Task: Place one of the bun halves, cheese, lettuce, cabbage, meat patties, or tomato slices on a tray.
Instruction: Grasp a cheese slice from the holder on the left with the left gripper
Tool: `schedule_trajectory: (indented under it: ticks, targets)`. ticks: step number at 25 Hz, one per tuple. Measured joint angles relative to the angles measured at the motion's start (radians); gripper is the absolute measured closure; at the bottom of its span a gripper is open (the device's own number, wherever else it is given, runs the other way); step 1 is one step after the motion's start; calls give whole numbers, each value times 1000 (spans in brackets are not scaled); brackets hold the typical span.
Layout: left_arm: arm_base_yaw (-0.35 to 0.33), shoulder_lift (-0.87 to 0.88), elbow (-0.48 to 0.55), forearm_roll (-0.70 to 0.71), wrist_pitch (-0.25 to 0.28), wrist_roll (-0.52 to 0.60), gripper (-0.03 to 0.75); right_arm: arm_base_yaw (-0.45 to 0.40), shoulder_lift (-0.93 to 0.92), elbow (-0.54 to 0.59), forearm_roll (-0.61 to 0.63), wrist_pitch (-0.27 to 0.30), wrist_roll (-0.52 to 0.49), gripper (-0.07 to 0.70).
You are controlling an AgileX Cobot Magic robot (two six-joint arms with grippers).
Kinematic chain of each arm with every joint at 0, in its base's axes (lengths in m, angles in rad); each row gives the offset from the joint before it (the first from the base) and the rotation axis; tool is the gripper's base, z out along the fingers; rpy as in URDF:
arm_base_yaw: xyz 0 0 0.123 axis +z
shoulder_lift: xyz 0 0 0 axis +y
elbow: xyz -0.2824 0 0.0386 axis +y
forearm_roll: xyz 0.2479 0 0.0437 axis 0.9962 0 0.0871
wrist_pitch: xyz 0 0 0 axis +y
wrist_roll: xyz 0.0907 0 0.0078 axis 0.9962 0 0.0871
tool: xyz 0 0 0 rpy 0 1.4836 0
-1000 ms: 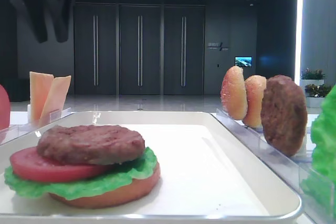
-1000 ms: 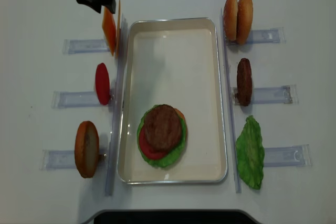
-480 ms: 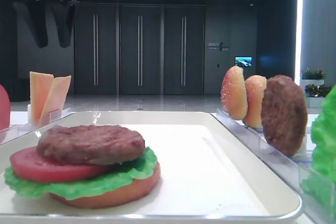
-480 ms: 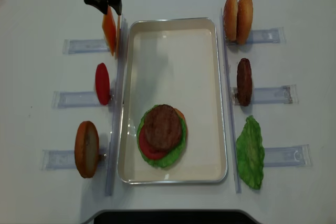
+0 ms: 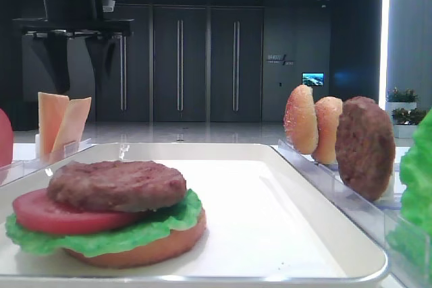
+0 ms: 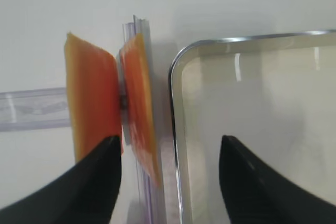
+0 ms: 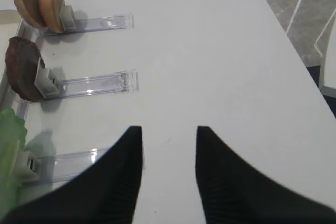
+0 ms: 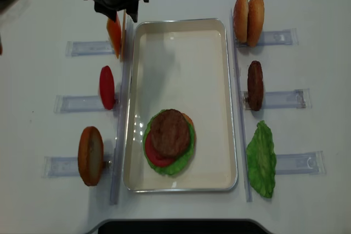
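Two pale orange cheese (image 6: 92, 103) slices stand on edge in a clear holder left of the white tray (image 6: 176, 77). My left gripper (image 6: 169, 145) hangs open and wide over them; the slice nearer the tray (image 6: 139, 108) and the tray rim lie between its fingers, untouched. From above, the left gripper (image 8: 119, 10) is over the cheese (image 8: 114, 35) at the tray's (image 8: 181, 21) far left corner. On the tray sits a stack of bun, lettuce, tomato and meat patty (image 8: 169, 132). My right gripper (image 7: 168, 132) is open and holds nothing, high over bare table.
Right of the tray, holders carry two bun halves (image 8: 248, 10), a meat patty (image 8: 254, 85) and lettuce (image 8: 261, 160). On the left stand a tomato slice (image 8: 107, 87) and a bun half (image 8: 90, 155). Long clear rails run along both tray sides.
My left gripper has moved right and lower, arriving over the cheese slices, and its jaws have opened wider. The right arm and the food have not moved.
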Motion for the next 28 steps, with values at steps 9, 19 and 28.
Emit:
schedule_trajectory:
  ticks: [9,19,28]
  targets:
    - [1,59,0,26,-29,-27,260,0,0,0,0,0,0,388]
    - [1,96,0,46,-36,-30,260,0,0,0,0,0,0,388]
    - [1,96,0,48,-36,-30,333,0,0,0,0,0,0,388]
